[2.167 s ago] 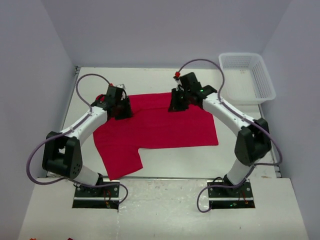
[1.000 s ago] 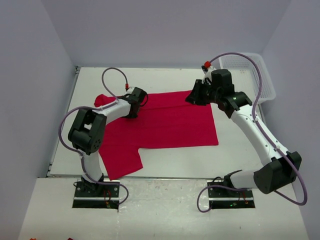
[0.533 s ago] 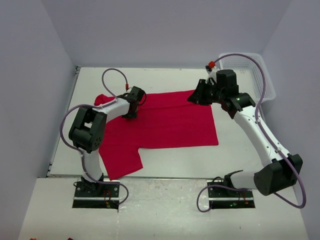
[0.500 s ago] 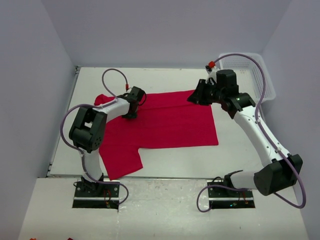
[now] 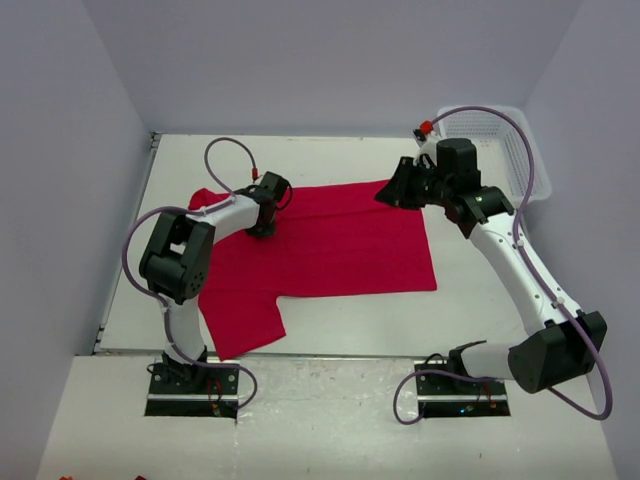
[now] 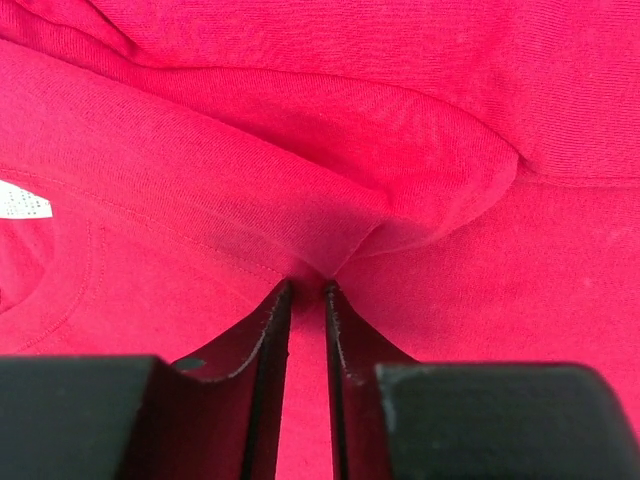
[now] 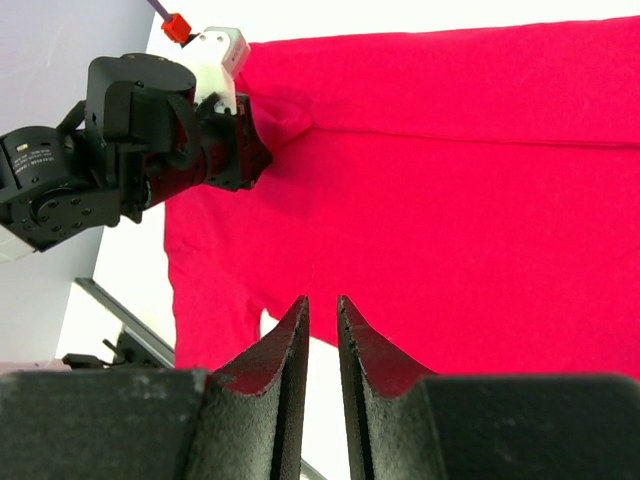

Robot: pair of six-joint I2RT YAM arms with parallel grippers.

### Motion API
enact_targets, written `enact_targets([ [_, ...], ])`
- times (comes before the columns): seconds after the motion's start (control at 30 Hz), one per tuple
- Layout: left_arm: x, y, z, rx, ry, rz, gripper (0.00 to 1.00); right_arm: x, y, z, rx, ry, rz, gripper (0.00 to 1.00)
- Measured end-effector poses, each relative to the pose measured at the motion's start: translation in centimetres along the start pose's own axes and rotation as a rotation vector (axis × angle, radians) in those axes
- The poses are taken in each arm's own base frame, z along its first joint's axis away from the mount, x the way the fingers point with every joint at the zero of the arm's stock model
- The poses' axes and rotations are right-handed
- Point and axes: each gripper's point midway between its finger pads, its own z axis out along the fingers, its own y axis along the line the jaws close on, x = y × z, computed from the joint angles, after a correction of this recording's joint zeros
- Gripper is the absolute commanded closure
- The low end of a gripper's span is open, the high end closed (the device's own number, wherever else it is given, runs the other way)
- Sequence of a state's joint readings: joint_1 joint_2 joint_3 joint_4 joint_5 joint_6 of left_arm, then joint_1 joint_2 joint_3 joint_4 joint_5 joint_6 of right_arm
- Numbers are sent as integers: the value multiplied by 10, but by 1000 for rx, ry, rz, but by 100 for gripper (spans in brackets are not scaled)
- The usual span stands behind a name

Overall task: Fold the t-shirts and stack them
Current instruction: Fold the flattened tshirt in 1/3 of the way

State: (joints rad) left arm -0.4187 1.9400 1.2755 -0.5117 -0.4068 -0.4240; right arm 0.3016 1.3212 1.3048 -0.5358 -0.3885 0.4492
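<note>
The left gripper (image 6: 305, 290) is closed on the red t-shirt (image 5: 330, 250). Its two dark fingers (image 6: 262, 340) stand almost together, and a ridge of cloth bunches up right at their tips and swells away ahead of them. The small white neck label (image 6: 20, 200) lies off to that gripper's left. The rest of the shirt lies spread flat on the tabletop (image 5: 330, 160), one sleeve reaching toward the near edge. The right gripper (image 7: 322, 300) hangs above the shirt's far right corner with its fingers drawn nearly together. Through the slit between them only the shirt and tabletop below show, and the red cloth stretches out ahead of it toward the left arm (image 7: 120, 170). Behind the right gripper stands a white mesh basket (image 5: 540, 170).
</note>
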Motion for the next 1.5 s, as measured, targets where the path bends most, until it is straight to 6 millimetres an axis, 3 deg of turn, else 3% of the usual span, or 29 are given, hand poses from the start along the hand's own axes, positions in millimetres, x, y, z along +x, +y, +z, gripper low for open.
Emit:
enact_targets([
  [0.43, -1, 3, -2, -6, -2, -6, 88, 5, 1, 3, -22, 10, 15, 82],
  [0.6, -4, 4, -7, -2, -12, -12, 100, 4, 2, 3, -25, 7, 21, 82],
  [0.87, -3, 5, -7, -3, -9, -10, 100, 3, 5, -1, -30, -3, 16, 81],
  [0.9, -3, 5, -7, -3, -9, -10, 80, 2, 5, -2, -32, -5, 15, 81],
  [0.93, -3, 5, -7, -5, -8, -10, 75, 2, 6, -2, -33, -6, 15, 82],
  [1.1, -2, 7, -8, -11, -7, -12, 69, 3, 5, -2, -33, -7, 15, 82],
  [1.5, 2, 9, -7, -20, -1, -8, 81, 5, 5, -2, -34, -5, 20, 82],
])
